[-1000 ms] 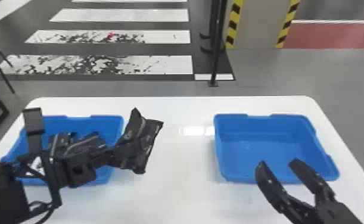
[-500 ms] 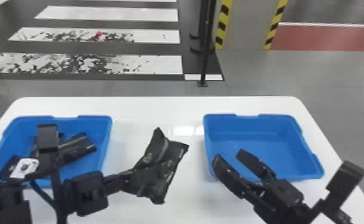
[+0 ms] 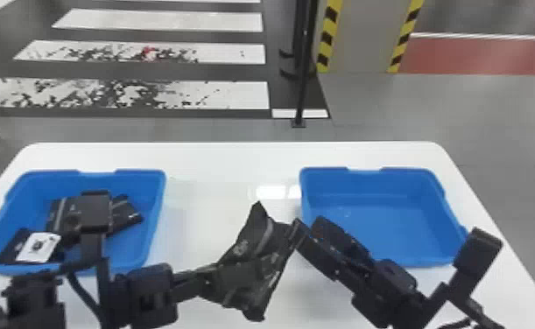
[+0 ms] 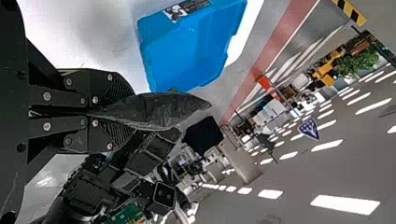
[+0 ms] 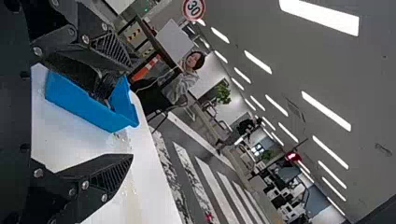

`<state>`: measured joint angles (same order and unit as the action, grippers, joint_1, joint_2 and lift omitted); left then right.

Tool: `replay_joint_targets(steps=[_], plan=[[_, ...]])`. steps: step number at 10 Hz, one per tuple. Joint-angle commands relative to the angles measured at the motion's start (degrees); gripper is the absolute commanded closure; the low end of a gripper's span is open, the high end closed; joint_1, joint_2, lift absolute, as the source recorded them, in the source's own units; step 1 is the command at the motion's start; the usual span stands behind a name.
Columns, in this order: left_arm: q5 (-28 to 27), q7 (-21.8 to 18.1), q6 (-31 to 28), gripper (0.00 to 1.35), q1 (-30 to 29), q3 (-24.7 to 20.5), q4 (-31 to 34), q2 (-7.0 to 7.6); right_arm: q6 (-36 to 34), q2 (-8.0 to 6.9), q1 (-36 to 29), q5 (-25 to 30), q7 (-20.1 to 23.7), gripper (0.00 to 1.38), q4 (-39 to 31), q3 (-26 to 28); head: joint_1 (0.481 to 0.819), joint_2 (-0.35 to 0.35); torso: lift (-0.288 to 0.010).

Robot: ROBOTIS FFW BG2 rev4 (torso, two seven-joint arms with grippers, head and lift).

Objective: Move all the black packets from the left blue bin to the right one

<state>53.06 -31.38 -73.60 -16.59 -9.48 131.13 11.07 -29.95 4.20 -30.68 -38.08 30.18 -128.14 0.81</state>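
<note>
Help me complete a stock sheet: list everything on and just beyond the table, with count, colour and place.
held packet: one, black, between the grippers' arms
packets in bin: at least three, black, left bin
left bin: one, blue, table's left
right bin: one, blue, table's right
table: one, white, under bins
post: one, black, beyond table
floor stripes: several, white, beyond table
left gripper: one, black, gripping held packet
right gripper: one, black, open, by right bin

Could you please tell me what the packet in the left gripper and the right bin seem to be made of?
The packet is probably plastic film or foil, black and slightly glossy, judging by its creases. The right bin looks like moulded plastic, smooth blue, with rounded corners.
</note>
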Motion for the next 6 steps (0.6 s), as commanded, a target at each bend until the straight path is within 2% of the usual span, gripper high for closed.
replay_joint_targets(steps=[1, 2, 3, 4, 5, 6], plan=[[-0.16, 0.00, -0.08, 1.20, 0.14, -0.01, 0.00, 0.00, -0.98, 0.37, 0.31, -4.77, 0.41, 0.64, 0.67, -1.96, 0.695, -0.034, -0.154], [-0.27, 0.00, -0.08, 1.20, 0.28, -0.12, 0.00, 0.00, -1.82, 0.55, 0.45, -7.17, 0.94, 0.70, 0.95, -3.10, 0.695, -0.024, -0.154], [-0.39, 0.00, -0.08, 1.20, 0.28, -0.35, 0.00, 0.00, -2.25, 0.81, 0.45, -9.68, 1.11, 0.88, 0.95, -4.24, 0.695, 0.004, -0.154], [-0.50, 0.00, -0.08, 1.20, 0.42, -0.35, 0.00, -0.09, -4.22, 0.90, 0.45, -13.11, 1.82, 1.00, 1.23, -5.04, 0.695, 0.033, -0.154], [-0.50, 0.00, -0.08, 1.20, 0.28, -0.58, 0.00, -0.09, -4.36, 0.99, 0.45, -14.02, 1.99, 1.31, 1.51, -5.27, 0.695, 0.058, -0.154], [-0.50, 0.00, -0.08, 1.20, 0.28, -0.58, 0.00, -0.09, -4.22, 0.99, 0.45, -13.68, 2.17, 1.28, 1.65, -5.27, 0.695, 0.069, -0.154]])
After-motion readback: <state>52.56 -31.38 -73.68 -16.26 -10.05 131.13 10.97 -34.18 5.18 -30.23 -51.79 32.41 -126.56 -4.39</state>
